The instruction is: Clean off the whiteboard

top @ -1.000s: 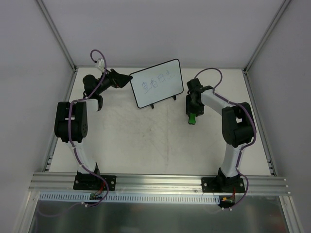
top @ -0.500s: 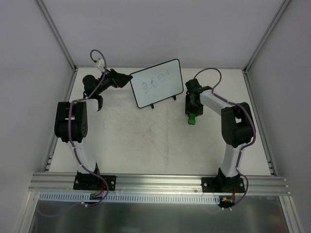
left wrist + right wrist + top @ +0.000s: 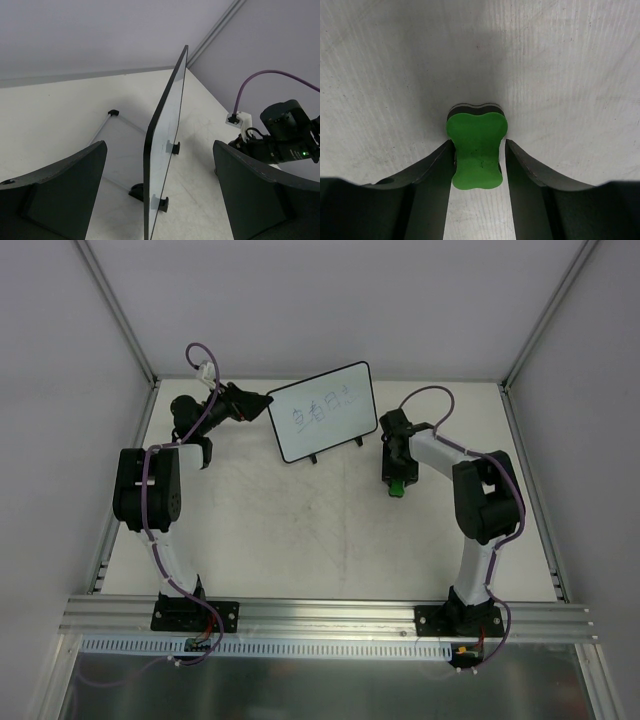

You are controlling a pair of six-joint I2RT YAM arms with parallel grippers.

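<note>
Left tool (image 3: 258, 405) stands wide apart, lined up on the left edge of the whiteboard (image 3: 322, 412), which stands on 2 feet at the desk's (image 3: 300, 530) far middle. The board is probably light, stiff and tippy, so brace its framed edge. Right tool (image 3: 396, 478) is closing on the green eraser (image 3: 476, 145).

Two arms, identical build. Left arm (image 3: 148, 490): boxy black joint housings, white tubular links between. Right arm (image 3: 487, 502): same black-and-white scheme. Purple cable (image 3: 191, 353) loops off left arm, white connector (image 3: 207, 370) on it; second purple cable (image 3: 430, 388) arches off right arm. Black base plate (image 3: 195, 615) under each arm, red-orange wires (image 3: 197, 643) beneath. Left hand (image 3: 252, 405): black, fingers (image 3: 62, 192) broad, matte, dark grey, rounded corners. Right hand (image 3: 396, 476): black, fingers (image 3: 422, 185) dark, curved inner edges. Right wrist: black cylindrical unit (image 3: 285, 122), small green light (image 3: 302, 153), white plug (image 3: 239, 121).
</note>
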